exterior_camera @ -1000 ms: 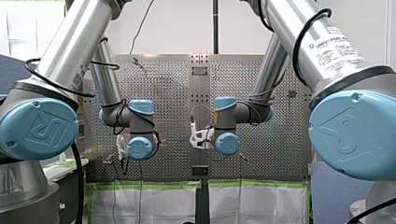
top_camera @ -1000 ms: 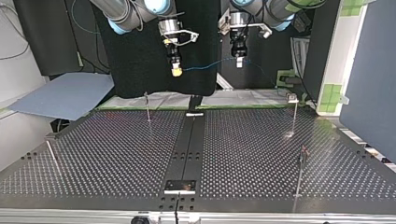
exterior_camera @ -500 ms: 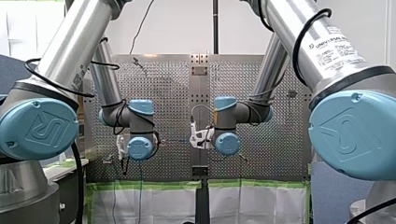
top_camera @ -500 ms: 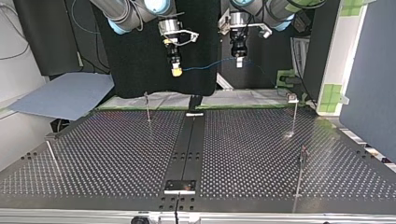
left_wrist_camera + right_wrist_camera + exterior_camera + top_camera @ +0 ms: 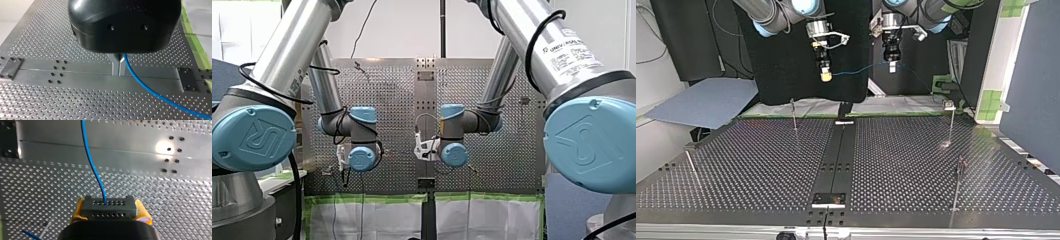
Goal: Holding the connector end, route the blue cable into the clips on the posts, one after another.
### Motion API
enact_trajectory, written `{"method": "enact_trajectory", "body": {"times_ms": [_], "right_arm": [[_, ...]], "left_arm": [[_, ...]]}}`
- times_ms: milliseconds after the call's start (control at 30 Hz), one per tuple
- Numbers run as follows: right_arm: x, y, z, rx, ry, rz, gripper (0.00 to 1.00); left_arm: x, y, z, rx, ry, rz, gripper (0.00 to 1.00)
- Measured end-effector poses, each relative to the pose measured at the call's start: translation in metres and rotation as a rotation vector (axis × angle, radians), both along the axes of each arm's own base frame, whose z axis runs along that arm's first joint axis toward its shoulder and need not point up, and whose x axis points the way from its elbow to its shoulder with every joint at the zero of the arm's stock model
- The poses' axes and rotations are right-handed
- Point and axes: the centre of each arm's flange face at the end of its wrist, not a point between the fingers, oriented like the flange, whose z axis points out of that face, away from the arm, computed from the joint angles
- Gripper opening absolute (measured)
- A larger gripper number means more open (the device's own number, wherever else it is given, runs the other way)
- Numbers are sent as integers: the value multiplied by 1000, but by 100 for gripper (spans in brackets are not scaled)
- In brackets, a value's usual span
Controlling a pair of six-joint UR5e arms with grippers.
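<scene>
1. Closest in the top view, the near right post (image 5: 958, 182) and the near left post (image 5: 691, 167) stand at the front corners of the perforated surface (image 5: 761, 170). Neither carries any cable.
2. Further back stand the far left post (image 5: 794, 114) and the far right post (image 5: 951, 122), which has a small clip (image 5: 949, 104) at its top. The far left post is bare too, but the cable runs to the clip of the far right post, so we judge that the routing has begun there and every other clip remains to be threaded.
3. Beyond and above the posts, the blue cable (image 5: 856, 70) hangs in the air as a thin, slightly sagging line. Beyond our left end effector it runs down to the far right post and touches nothing else on the surface.
4. At the top view's left, our right end effector (image 5: 825, 76) holds one end of that line. In its wrist view, the yellow pads are closed on the connector (image 5: 109, 206). This is a grey block with two rows of small holes, and the cable leaves from a hole in the upper row. The grasp the task asks for looks to be in place.
5. At the top view's right, our left end effector (image 5: 891, 66) has its metal fingers pinched together on the cable further along. In its wrist view, the strand looks smooth and glossy, curving away over the surface and out of sight.
</scene>
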Motion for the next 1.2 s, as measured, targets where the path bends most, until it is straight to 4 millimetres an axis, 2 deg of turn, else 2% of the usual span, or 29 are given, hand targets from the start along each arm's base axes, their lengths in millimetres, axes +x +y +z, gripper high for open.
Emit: {"method": "enact_trajectory", "body": {"times_ms": [433, 533, 1200], "right_arm": [[-12, 18, -74, 135, 145, 6, 0], [-15, 21, -85, 151, 161, 6, 0], [-16, 22, -90, 158, 169, 6, 0]], "left_arm": [[0, 0, 0, 0, 0, 0, 0], [0, 0, 0, 0, 0, 0, 0], [-18, 3, -9, 107, 114, -18, 0]]}}
